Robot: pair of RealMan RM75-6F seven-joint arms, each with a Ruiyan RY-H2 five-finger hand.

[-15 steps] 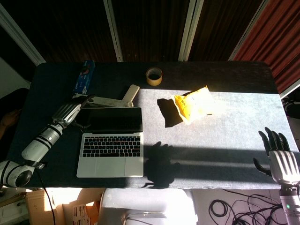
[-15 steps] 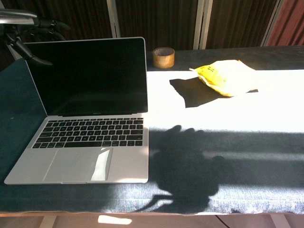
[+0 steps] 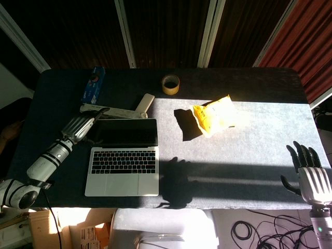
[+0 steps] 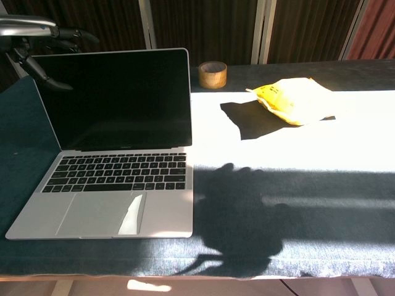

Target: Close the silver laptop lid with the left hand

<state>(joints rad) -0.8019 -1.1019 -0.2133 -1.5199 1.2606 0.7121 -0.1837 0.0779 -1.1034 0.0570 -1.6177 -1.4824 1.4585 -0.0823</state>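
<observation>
The silver laptop [image 3: 123, 161] [image 4: 111, 148] stands open on the left of the table, dark screen upright, keyboard toward the front edge. My left hand [image 3: 79, 126] [image 4: 43, 38] is at the lid's upper left corner, thumb in front of the screen, with fingers spread and reaching over the top edge; whether they touch the lid is unclear. It holds nothing. My right hand [image 3: 310, 171] hovers off the table's front right corner, fingers apart and empty; the chest view does not show it.
A yellow snack bag [image 3: 215, 114] [image 4: 296, 100] lies mid-table in sunlight. A tape roll [image 3: 170, 84] [image 4: 212, 74] sits behind the laptop. A blue packet [image 3: 93, 83] and pale flat sticks [image 3: 127, 110] lie at the back left. The table's front edge [image 3: 207, 207] is close.
My left hand has shifted slightly right and forward, closer to the top left corner of the lid. The lid angle and the right hand look unchanged.
</observation>
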